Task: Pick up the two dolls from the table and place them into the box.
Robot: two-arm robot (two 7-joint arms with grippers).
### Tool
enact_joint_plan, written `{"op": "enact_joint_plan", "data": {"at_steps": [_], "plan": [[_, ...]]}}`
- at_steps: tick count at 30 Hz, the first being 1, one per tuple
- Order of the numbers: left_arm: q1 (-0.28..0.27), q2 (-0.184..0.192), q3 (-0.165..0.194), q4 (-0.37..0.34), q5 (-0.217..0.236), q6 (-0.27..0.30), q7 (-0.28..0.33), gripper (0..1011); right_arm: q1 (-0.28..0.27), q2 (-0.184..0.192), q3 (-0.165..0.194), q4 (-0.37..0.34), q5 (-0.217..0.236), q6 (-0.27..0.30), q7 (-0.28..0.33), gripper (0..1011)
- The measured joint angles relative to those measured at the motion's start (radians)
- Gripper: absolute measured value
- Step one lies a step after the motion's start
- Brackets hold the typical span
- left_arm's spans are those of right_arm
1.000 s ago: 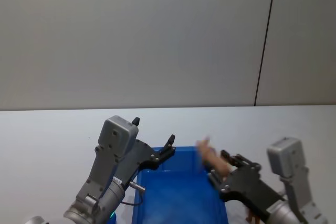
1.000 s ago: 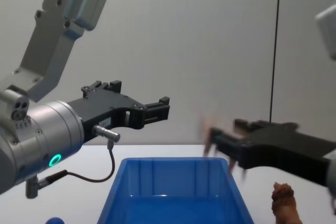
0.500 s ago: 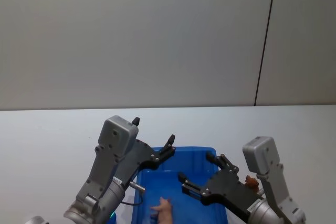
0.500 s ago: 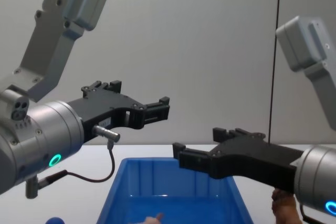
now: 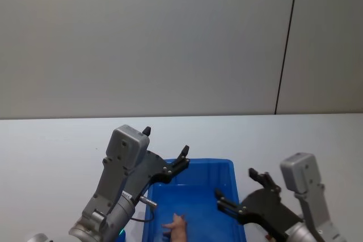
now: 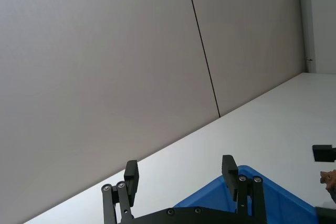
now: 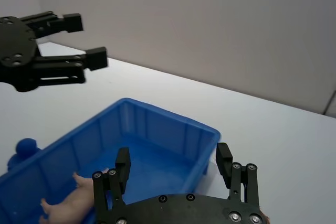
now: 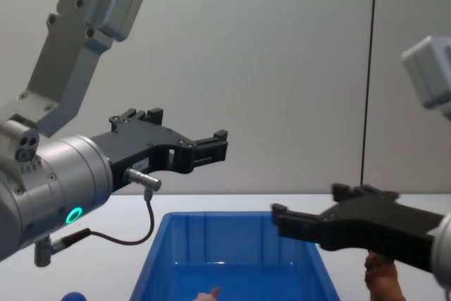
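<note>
Your pale pink doll [image 7: 79,195] lies on the floor of the blue box [image 5: 210,164], toward the end nearest the robot and a little to its left half, with its limbs stretched out. Your reddish-brown doll [image 8: 384,280] is outside the box, on the white surface [image 5: 51,140] just beside the right wall. In the chest view the right arm partly hides it, so you cannot tell whether it touches the wall.

Your right gripper [image 7: 173,161] hangs over the right wall of the box, above the rim. Its two fingers are spread wide, one over the inside of the box and the other over the surface outside. Nothing sits between them, and the pink doll lies lower down inside the box, clear of both fingers.

Your left gripper [image 5: 166,140] hovers over the far left corner of the box, higher than the rim and pointing forward. Its fingers are likewise spread apart with nothing held.

A small round blue object [image 7: 23,148] rests on the surface just outside the left wall of the box, at the end near the robot, well apart from both dolls
</note>
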Motion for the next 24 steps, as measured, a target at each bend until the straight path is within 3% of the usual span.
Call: {"op": "enact_joint_plan", "data": {"at_steps": [15, 24], "plan": [[0.0, 0.0, 0.0, 0.0, 0.0, 0.0, 0.0, 1001, -0.091, 0.056, 0.034, -0.092, 0.026, 0.073, -0.174, 1001], [0.0, 0.0, 0.0, 0.0, 0.0, 0.0, 0.0, 1001, -0.113, 0.062, 0.043, -0.103, 0.034, 0.105, -0.223, 1001]]}}
